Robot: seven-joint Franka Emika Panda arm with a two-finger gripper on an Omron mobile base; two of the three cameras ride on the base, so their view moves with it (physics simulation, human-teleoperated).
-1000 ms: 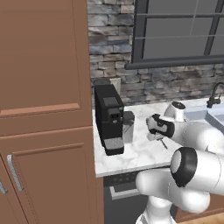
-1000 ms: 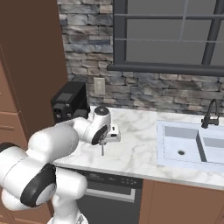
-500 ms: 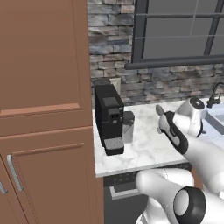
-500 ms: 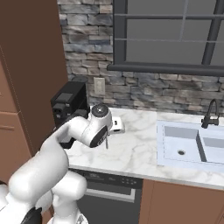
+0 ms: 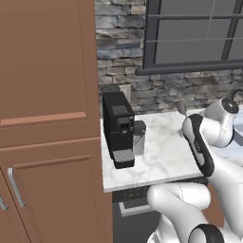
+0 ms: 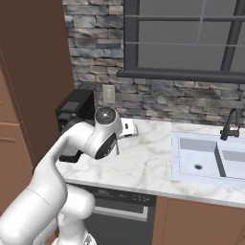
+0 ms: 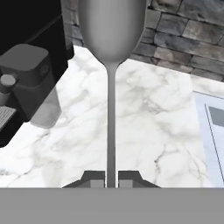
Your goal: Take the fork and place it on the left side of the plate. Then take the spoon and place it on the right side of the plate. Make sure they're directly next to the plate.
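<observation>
Claw: we see the gripper [image 7: 111,178] pinching the spoon's [image 7: 111,65] thin handle between its fingertips [image 7: 94,178].
Cut off: the spoon's bowl runs past the hand view's top edge.
Hard to make out: in the left base view the arm hides the claw.
Spoon position: it extends straight out from the claw, above the marble counter [image 7: 144,127], with the coffee machine [image 5: 118,128] to one side.

White Franka arm with dark joint seams

The arm [image 6: 57,177] is built of glossy white, rounded links that swell into bulbous housings at each joint, parted by thin dark bands. A round grey cap with a darker ring closes one joint. The gripper [image 7: 111,178] ends in two small dark grey, blocky finger tips.
</observation>
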